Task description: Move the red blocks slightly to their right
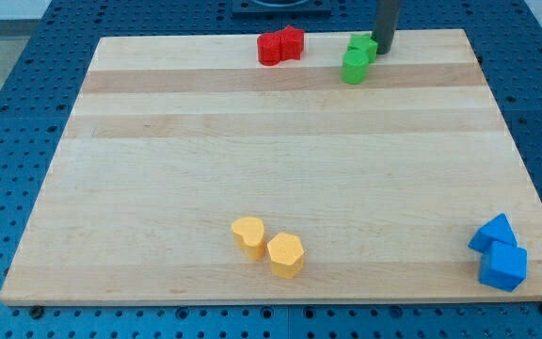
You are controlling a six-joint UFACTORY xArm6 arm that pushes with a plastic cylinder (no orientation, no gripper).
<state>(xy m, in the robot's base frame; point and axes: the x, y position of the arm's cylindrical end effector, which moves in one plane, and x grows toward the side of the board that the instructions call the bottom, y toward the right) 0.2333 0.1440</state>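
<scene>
Two red blocks sit touching at the view's top, left of centre: a rounded red block [270, 48] and a red star-shaped block [292, 40] on its right. My tip [383, 49] stands at the view's top right, just right of two green blocks, about a hundred pixels right of the red pair. The rod rises out of the view's top edge.
Two green blocks [355, 67] [363, 46] lie between my tip and the red blocks. Two yellow blocks [248, 234] [286, 254] sit at the bottom centre. Two blue blocks [493, 233] [503, 266] sit at the bottom right corner of the wooden board [252, 141].
</scene>
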